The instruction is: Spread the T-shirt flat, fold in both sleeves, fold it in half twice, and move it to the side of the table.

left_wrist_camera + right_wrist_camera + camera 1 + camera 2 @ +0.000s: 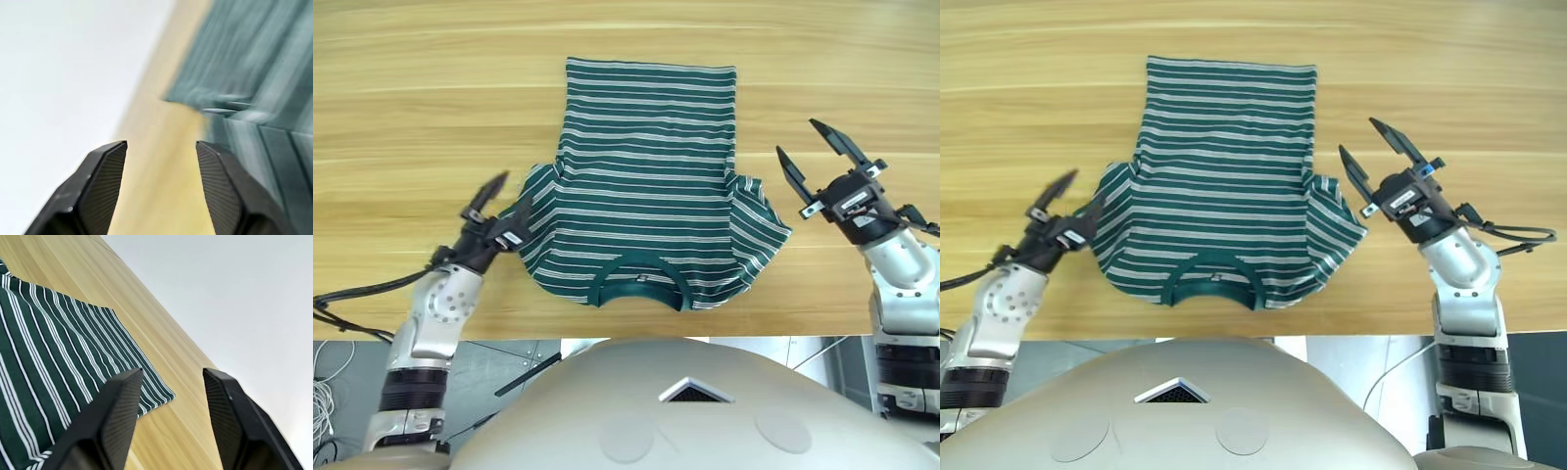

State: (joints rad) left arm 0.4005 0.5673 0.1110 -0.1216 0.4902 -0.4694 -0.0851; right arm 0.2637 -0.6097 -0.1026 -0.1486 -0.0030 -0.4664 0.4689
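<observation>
While its two black ribbed fingers (105,186) stand apart with nothing between them, the left hand (504,213) sits released at 8 o'clock of the dark green T-shirt with thin white stripes (646,186). Seen from the head, its nearer fingertip merges with the left sleeve (536,198), so whether it touches the cloth cannot be told. The right hand (798,138) is released too, its two fingers spread wide, at 3 o'clock of the shirt. It is just beside the right sleeve (759,211) but apart from it. In the right wrist view one finger (115,416) covers part of the shirt's side edge near the far corner.

Both sleeves lie spread out to the sides of the shirt, fairly flat and creased mainly at the armpits. The body itself lies fairly flat, with the dark collar band (641,258) at 6 o'clock and the straight hem (651,67) at 12 o'clock.

The shirt rests on a light wood-grain surface (411,98), toward its near edge. A thin black cable (362,292) runs from the left arm toward 9 o'clock and is cut off at the picture's edge.

Counted: one shirt, two sleeves, two hands, two fingers on each.
</observation>
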